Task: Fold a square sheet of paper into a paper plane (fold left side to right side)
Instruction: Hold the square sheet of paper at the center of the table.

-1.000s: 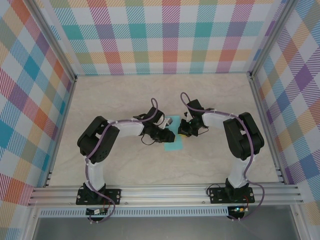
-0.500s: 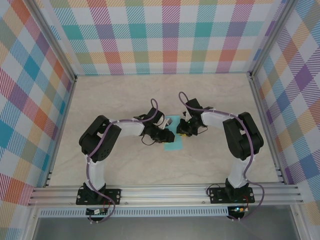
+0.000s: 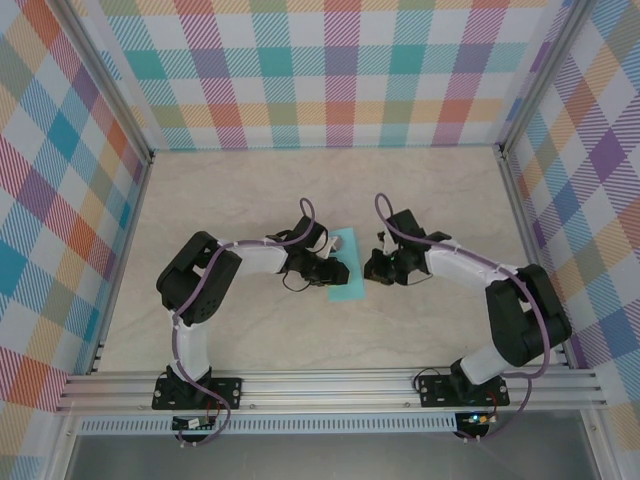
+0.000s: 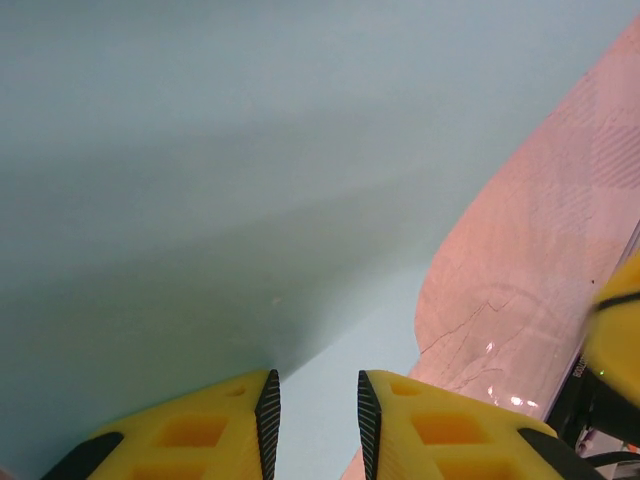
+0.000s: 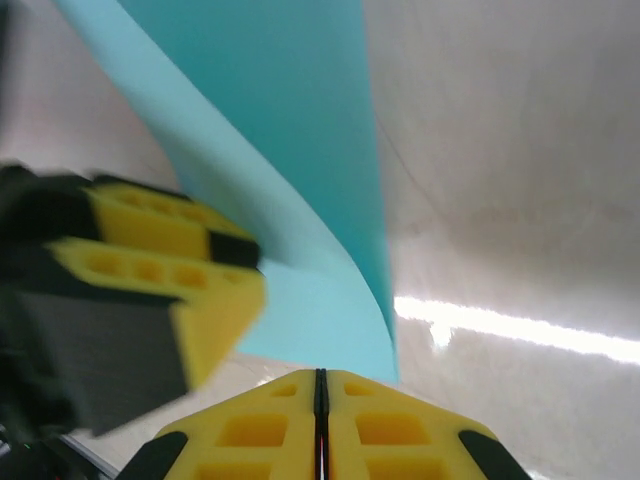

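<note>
The paper [image 3: 350, 288] lies on the counter [image 3: 250, 200] between the two arms. The left claw [image 3: 335, 270] sits over its left edge, perhaps touching. The right claw [image 3: 373, 268] is just beside its right edge.

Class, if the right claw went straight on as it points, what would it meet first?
Most likely the paper, whose curled sheet lies just ahead of the shut right claw. Depth is unclear; it could skim past the sheet's right edge to the table.

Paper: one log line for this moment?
paper: curled up, not flat | left gripper: jaws parted, over paper | right gripper: shut, beside paper
</note>
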You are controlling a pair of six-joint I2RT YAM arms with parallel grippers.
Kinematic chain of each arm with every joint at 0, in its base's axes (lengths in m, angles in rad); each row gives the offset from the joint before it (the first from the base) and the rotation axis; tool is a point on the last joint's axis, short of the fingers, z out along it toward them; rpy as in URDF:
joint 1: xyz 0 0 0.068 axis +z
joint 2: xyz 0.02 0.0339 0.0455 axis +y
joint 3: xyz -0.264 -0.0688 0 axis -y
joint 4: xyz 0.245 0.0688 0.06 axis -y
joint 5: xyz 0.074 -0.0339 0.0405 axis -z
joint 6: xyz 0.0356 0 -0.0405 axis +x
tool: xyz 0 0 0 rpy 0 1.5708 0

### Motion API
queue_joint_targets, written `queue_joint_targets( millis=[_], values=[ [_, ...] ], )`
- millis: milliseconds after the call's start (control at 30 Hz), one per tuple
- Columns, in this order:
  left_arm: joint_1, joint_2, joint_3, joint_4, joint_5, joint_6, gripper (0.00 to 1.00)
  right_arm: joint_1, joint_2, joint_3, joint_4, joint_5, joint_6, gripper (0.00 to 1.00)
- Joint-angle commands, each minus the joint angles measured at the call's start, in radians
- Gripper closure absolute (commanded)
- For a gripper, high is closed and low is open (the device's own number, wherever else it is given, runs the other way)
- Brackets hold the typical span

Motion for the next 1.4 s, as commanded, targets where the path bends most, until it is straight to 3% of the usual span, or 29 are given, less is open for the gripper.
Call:
queue_joint_targets(
  millis=[0,367,1000,1367],
  values=[
    [-0.013,0.016,-0.02,-0.054,-0.06,0.01,0.71,0.025,0.034,-0.028,0.076,-0.042,0.051,0.9],
    [-0.013,0.004,-0.011,-0.067,-0.065,0.015,0.71,0.048,0.143,-0.009,0.121,-0.032,0.056,0.91],
    [0.036,0.048,0.162,-0.157,-0.076,0.058,0.66,0.049,0.227,-0.025,-0.055,0.109,0.001,0.92],
    [0.072,0.073,0.151,-0.149,-0.082,0.068,0.66,0.049,0.243,-0.011,-0.08,0.124,-0.017,0.92]
  ],
)
